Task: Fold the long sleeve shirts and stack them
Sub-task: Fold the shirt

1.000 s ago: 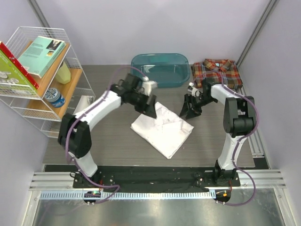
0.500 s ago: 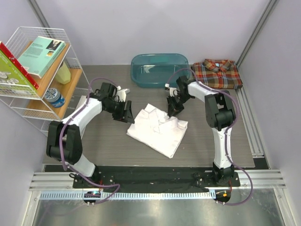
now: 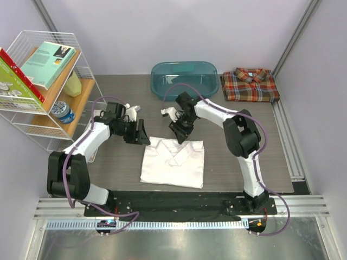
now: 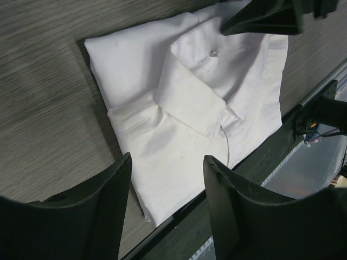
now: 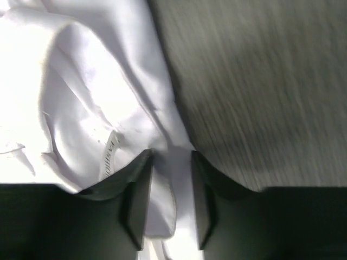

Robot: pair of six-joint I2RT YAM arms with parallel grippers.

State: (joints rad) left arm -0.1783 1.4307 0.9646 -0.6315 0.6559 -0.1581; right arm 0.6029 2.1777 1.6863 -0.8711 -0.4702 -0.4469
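The white long sleeve shirt [image 3: 173,162] lies folded, collar up, in the near middle of the table. It fills the left wrist view [image 4: 179,97] and shows in the right wrist view [image 5: 87,108]. My right gripper [image 3: 181,132] sits at the shirt's far edge by the collar. Its jaws are part open and opening, letting go of the white cloth between them [image 5: 171,157]. My left gripper [image 3: 142,132] is open and empty just off the shirt's far left corner [image 4: 168,160]. The plaid shirt [image 3: 251,85] lies folded at the back right.
A teal plastic tub [image 3: 184,80] stands at the back middle, just behind the right arm. A wire shelf [image 3: 43,81] with books and a jar stands at the left. The black base rail [image 3: 179,200] runs along the near edge, close to the shirt's hem.
My right gripper moved left and nearer, dragging the white shirt, which turned square to the table edge. My left gripper came off the shirt and drew back to the left.
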